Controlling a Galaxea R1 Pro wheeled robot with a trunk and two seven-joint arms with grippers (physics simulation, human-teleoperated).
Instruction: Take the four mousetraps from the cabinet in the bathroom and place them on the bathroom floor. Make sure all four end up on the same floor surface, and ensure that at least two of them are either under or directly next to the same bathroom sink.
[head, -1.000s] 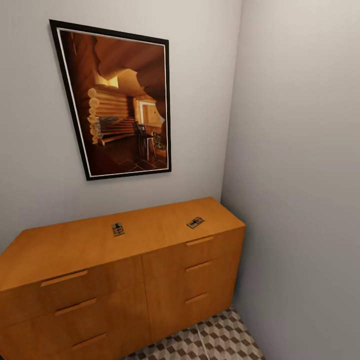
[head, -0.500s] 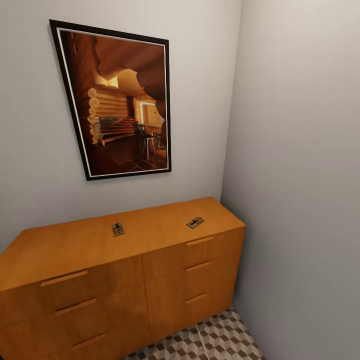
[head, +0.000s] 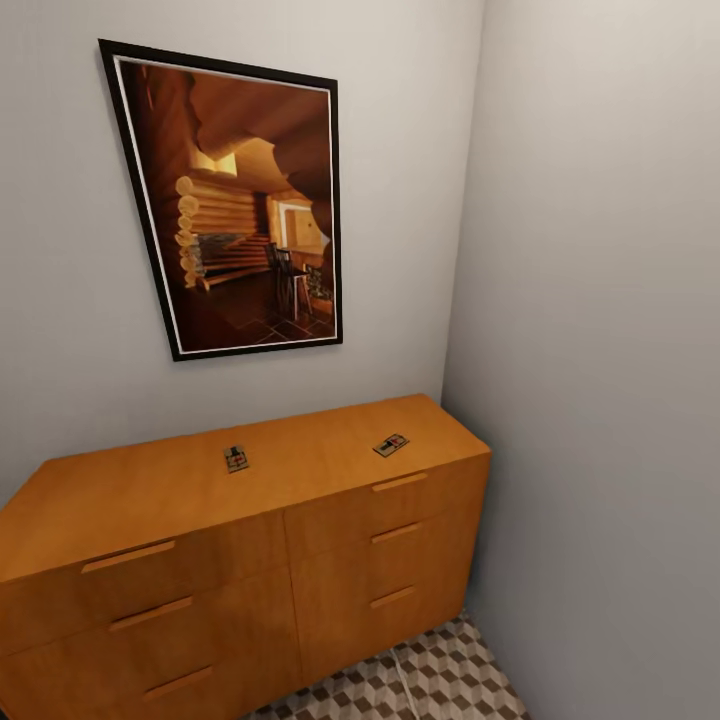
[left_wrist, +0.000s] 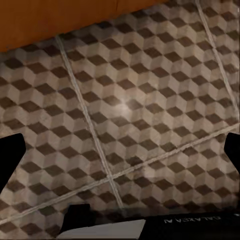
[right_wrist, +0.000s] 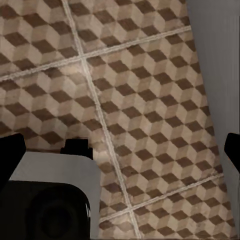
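Left tool (left_wrist: 122, 150) spread wide, fingers (left_wrist: 10, 150) at the frame edges, empty, over cube-patterned brown, beige and white floor tiles (left_wrist: 130, 100). Right tool (right_wrist: 120, 150) likewise parted and empty over those tiles, near a grey wall (right_wrist: 220, 45). Two tiny brown wooden mousetraps (head: 236, 458) (head: 391, 445) flat and well apart atop the low orange-brown wooden drawer cabinet (head: 150, 500). Black-framed log-cabin picture (head: 235, 200) above it.

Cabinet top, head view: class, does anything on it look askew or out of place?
Two mousetraps lie loose on the cabinet top, apart. The left mousetrap sits roughly square to the front edge; the right mousetrap lies turned at an angle near that edge. Nothing looks spilled or damaged.
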